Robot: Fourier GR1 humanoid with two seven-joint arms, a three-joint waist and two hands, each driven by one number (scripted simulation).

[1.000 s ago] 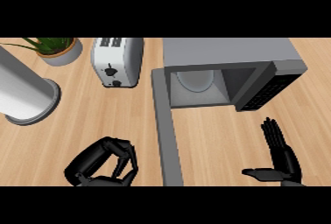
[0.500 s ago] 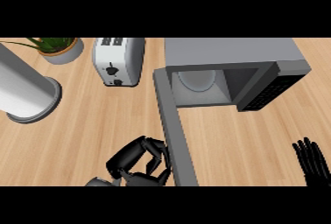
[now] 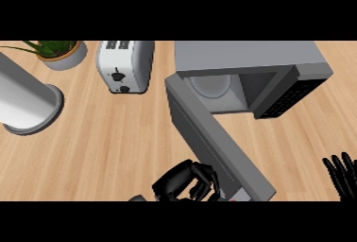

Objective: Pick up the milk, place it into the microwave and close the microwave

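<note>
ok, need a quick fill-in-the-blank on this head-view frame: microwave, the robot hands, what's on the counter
1. The microwave door stands ____.
2. The left robot hand, fingers curled, sits right beside the microwave's ____.
3. The right robot hand shows at the view's lower ____ edge.
4. Between the potted plant and the microwave stands a white ____.

Missing words: open; door; right; toaster

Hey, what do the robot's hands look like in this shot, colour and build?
Both are black, glossy, jointed mechanical hands. The left hand shows at the lower edge as a rounded black bulk of segmented fingers, with a small grey piece beside it at the very bottom. Of the right hand only slim, straight black fingers show at the right edge. No cables or markings are visible.
</note>
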